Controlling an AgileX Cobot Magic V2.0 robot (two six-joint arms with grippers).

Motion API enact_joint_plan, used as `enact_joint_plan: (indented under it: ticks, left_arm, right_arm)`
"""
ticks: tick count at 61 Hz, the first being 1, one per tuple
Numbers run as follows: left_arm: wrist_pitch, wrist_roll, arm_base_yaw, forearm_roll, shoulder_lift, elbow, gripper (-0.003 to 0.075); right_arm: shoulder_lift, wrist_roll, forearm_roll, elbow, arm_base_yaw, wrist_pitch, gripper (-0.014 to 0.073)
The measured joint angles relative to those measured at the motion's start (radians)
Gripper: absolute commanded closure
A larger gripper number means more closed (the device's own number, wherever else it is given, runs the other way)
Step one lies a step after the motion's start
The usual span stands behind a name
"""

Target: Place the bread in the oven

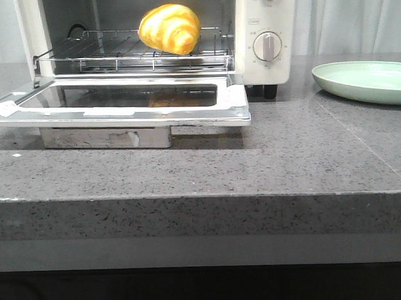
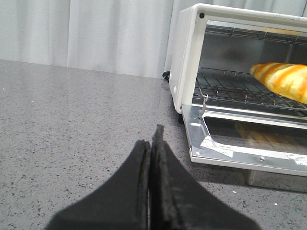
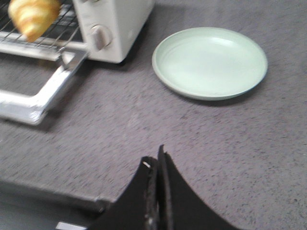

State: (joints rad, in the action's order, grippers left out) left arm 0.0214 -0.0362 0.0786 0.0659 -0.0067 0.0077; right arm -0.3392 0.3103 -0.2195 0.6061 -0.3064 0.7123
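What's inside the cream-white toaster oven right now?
The glossy golden-orange striped bread roll sits on the wire rack inside the cream-white toaster oven, whose glass door hangs open. The cavity's upper part is cut off in the front view, but the left wrist view shows no other food there.

A grey speckled stone countertop (image 1: 306, 159) filled the scene, its thick front edge squared off above a dark space below. Behind the countertop hung pale white curtains (image 2: 96, 36) in soft vertical folds. Even, diffuse light left a faint sheen on the countertop's surface.
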Motion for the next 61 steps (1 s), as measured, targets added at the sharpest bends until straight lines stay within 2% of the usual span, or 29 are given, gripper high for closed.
enact_joint_plan:
  ticks: [12, 26, 37, 61]
  left_arm:
    - [-0.002, 0.0, 0.0, 0.0, 0.0, 0.0, 0.0738]
    - [-0.002, 0.0, 0.0, 0.0, 0.0, 0.0, 0.0738]
    - [-0.004, 0.0, 0.0, 0.0, 0.0, 0.0, 0.0738]
    - [-0.007, 0.0, 0.0, 0.0, 0.0, 0.0, 0.0738]
  right_arm:
    - [0.238, 0.0, 0.035, -0.374, 0.186, -0.325, 0.0662]
    - [0.346, 0.0, 0.095, -0.602, 0.263, -0.529, 0.0662]
    - [0.349, 0.0, 0.105, -0.631, 0.267, -0.638, 0.0662]
    - [0.349, 0.0, 0.117, -0.631, 0.267, -0.647, 0.0662]
